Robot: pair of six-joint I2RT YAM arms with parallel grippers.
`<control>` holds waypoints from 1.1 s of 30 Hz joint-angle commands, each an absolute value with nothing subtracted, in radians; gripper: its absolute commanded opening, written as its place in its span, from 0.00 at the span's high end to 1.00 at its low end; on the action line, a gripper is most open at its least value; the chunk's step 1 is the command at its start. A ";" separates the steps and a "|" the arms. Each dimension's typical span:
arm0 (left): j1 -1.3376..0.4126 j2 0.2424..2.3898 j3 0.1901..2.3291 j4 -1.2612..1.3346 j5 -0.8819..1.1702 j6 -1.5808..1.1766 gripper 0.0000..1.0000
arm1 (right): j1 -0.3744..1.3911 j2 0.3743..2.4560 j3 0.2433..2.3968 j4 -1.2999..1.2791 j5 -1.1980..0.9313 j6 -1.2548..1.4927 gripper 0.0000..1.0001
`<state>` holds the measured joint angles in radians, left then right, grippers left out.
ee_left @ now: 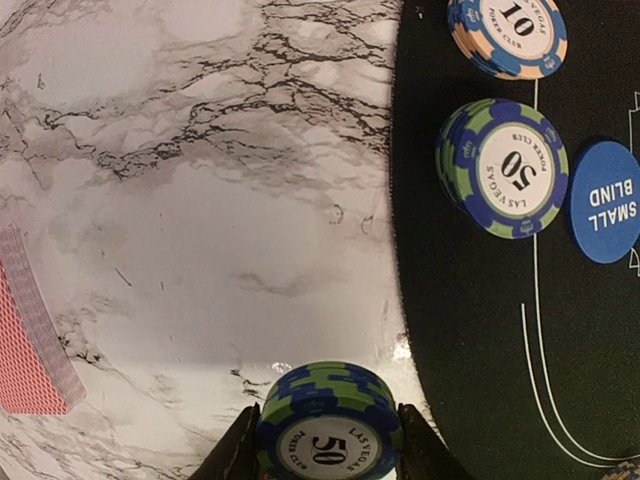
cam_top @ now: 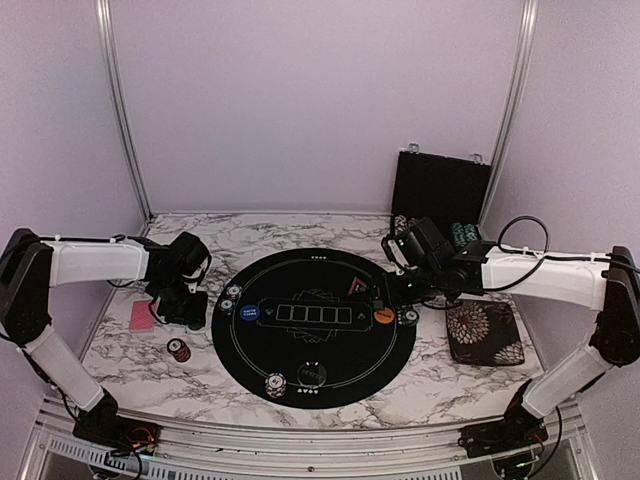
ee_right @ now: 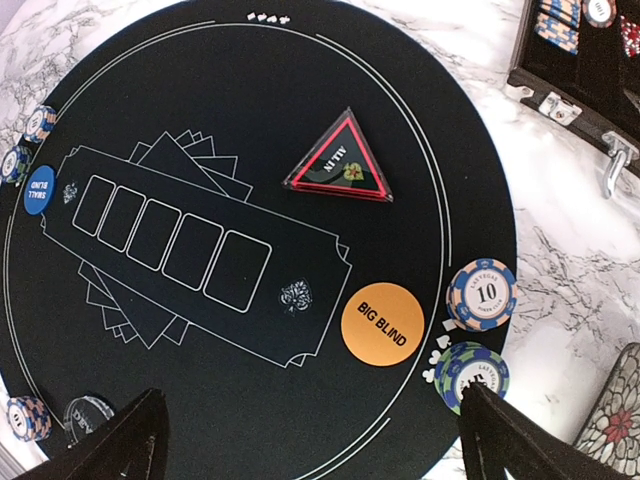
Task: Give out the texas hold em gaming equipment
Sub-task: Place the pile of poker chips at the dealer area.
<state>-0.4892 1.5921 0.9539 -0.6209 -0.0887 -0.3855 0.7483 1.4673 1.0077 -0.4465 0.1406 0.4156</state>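
Jaws of the left gripper [ee_left: 328, 445] are standing narrow, pinching a green-and-blue chip stack [ee_left: 330, 410] across its rim, printed face turned toward the wrist. It is hanging over the marble table [ee_left: 200, 200], with the black mat [ee_left: 470, 330] lying just beyond one finger and a matching 50 stack [ee_left: 503, 168] farther ahead on that side, beside the small blind button [ee_left: 607, 200]. The right gripper [ee_right: 315, 440] is hovering wide and empty, the big blind button [ee_right: 383, 323] lying ahead between its fingers.
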 commanded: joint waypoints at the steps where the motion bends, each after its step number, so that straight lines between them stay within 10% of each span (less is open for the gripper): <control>1: -0.518 1.555 0.985 -0.660 -0.104 -0.409 0.57 | 0.752 1.436 1.003 -0.427 0.153 0.426 0.01; 33: -0.880 1.537 0.973 -0.668 -0.120 -0.406 0.57 | 0.750 1.418 0.975 -0.427 0.170 0.426 0.01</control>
<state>-0.8394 1.5539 0.9981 -0.6601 -0.0948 -0.4397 0.7483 1.4540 0.9829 -0.4416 0.1516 0.4183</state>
